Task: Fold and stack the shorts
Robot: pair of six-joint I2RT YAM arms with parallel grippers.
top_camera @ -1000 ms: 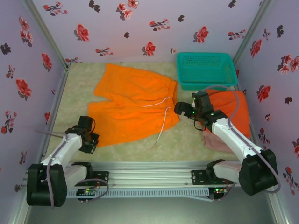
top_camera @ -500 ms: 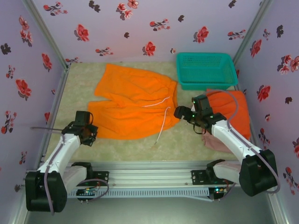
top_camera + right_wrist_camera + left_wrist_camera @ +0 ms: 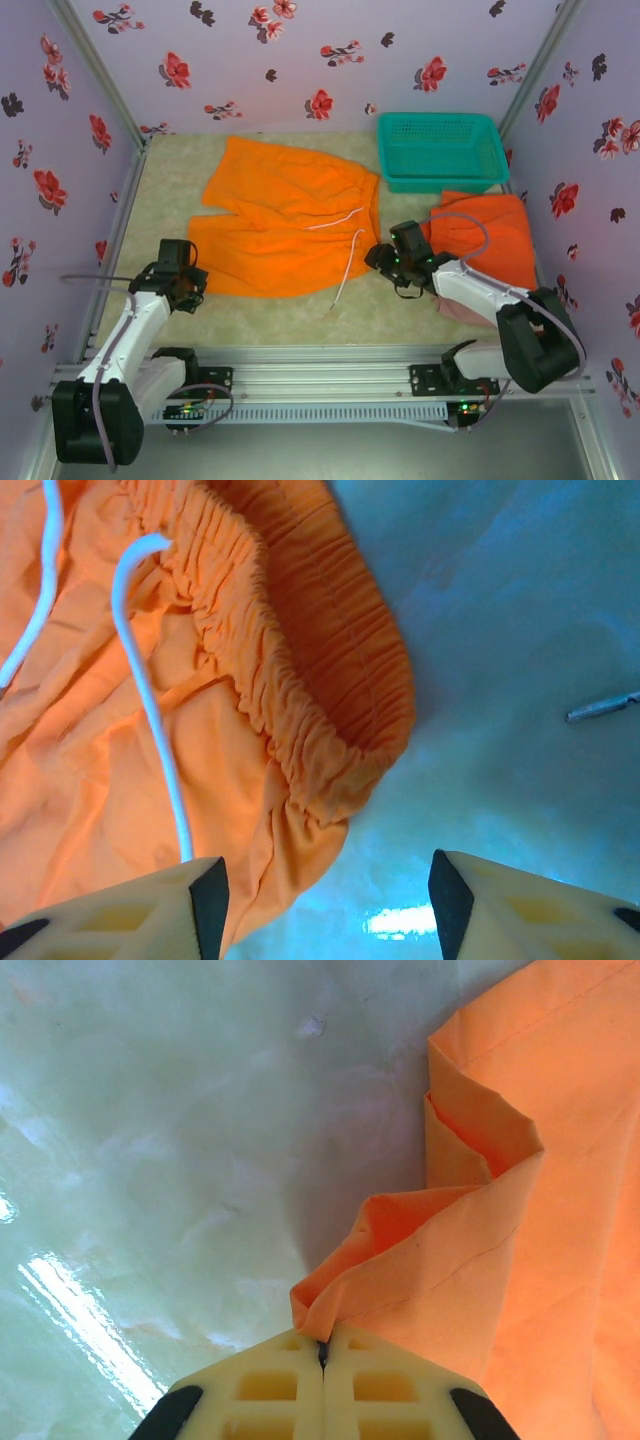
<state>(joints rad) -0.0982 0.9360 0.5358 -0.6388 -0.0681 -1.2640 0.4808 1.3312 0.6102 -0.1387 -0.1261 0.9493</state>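
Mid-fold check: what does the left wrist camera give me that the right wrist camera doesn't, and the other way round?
Left wrist: the left gripper is shut on a pinched hem corner of the orange shorts, with the cloth bunched into a ridge just beyond the pads.
Right wrist: the gathered elastic waistband and the white drawstring. The right gripper has its jaws apart at the waistband corner, not yet clamped.
Both: the same orange shorts lying on the pale table.
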